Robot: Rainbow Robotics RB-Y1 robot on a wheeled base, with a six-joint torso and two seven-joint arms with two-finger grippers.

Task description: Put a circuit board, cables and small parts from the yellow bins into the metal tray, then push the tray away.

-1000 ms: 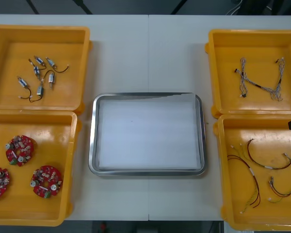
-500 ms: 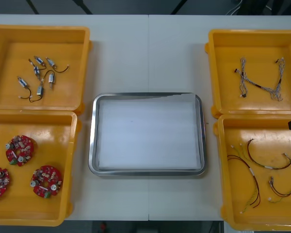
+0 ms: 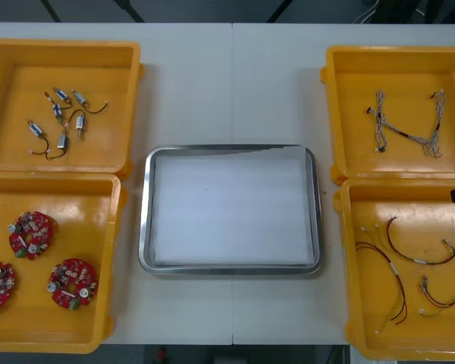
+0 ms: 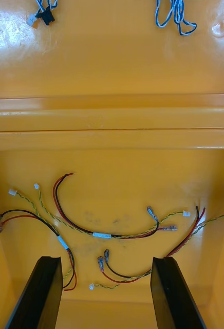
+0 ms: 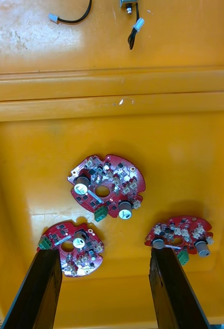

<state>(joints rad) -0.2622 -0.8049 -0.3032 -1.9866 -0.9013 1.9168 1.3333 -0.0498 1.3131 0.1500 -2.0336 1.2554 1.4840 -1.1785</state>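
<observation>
Three round red circuit boards (image 3: 30, 234) lie in the near left yellow bin (image 3: 114, 250). My left gripper (image 5: 103, 254) hovers open above them, one board (image 5: 106, 184) ahead of its fingers and one board (image 5: 73, 248) beside each fingertip. My right gripper (image 4: 106, 262) hangs open over the near right bin (image 3: 349, 265), with red and yellow cables (image 4: 107, 226) spread between and ahead of its fingers. The metal tray (image 3: 145, 227) sits in the middle of the table, white inside, with nothing in it.
The far left bin (image 3: 61, 45) holds several small metal parts (image 3: 59, 121) with black cables. In the far right bin (image 3: 341, 114) lie twisted blue and white cables (image 3: 406, 125). Bare table stretches beyond the tray between the far bins.
</observation>
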